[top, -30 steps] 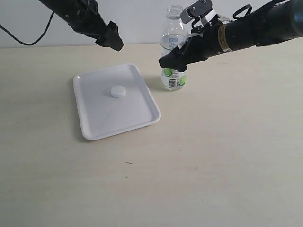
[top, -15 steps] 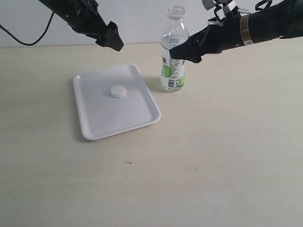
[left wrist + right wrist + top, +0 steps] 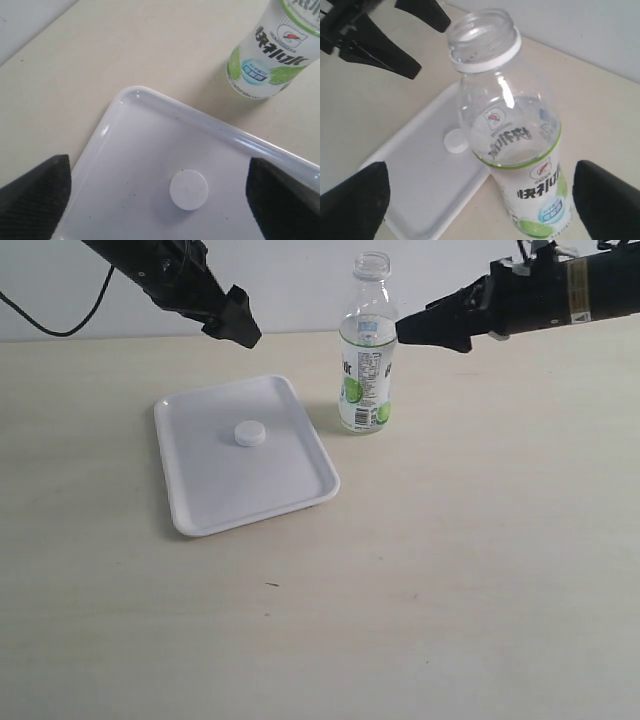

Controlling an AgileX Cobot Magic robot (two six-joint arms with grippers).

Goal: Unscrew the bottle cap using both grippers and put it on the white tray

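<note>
Now, left hand (image 3: pixel 240 326): fingers spread wide, holding nothing, hanging above the far side of the white tray (image 3: pixel 200 502).
White tray: flat on the desk (image 3: pixel 450 590), left of the bottle (image 3: pixel 366 380) and apart from it.
Bottle cap (image 3: pixel 249 433): lying flat near the tray's middle, touched by no hand; that part of the task looks done.
Bottle: upright just beside the tray's far right corner, neck open, standing free.
Right hand (image 3: pixel 432 330): fingers wide apart and empty, level with the bottle's shoulder, with a gap between them.
Risk 1: nothing holds the uncapped bottle, so a sideways swing of the right hand back toward it would likely tip it, perhaps onto the tray.
Risk 2: if the left hand dropped, it could catch the tray rim and slide the cap.
Change, right hand: 1 second ago it sat around the bottle's body; since then it has risen and pulled away to the right.
Change, rest: left hand, tray, cap and bottle lie as before.
</note>
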